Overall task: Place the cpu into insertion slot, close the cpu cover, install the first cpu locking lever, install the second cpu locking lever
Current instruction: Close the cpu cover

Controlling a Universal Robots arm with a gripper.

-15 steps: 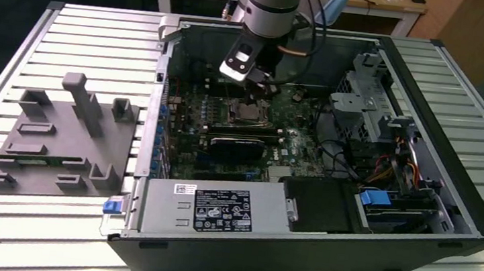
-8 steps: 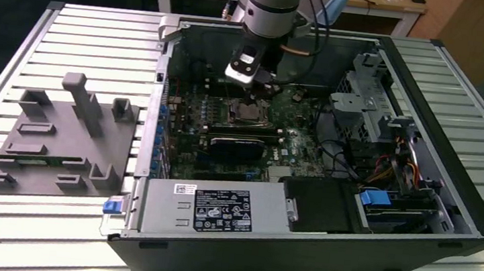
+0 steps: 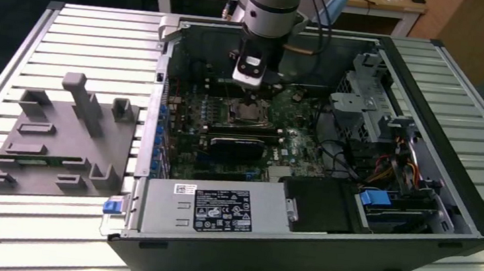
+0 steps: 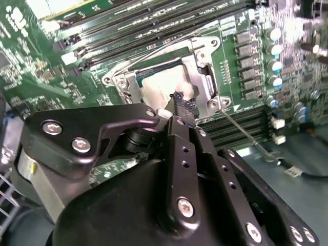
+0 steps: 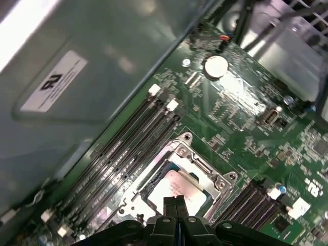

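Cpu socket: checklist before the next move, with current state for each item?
1. cpu seated in the insertion slot: ok.
2. cpu cover down around the chip: ok.
3. Cover lying fully flat: cannot tell.
4. locking lever latched: not ok; its wire angles away from the socket corner in the second wrist view.
5. Other lever latched: cannot tell.
6. gripper shut, tips over the chip, holding nothing: ok.
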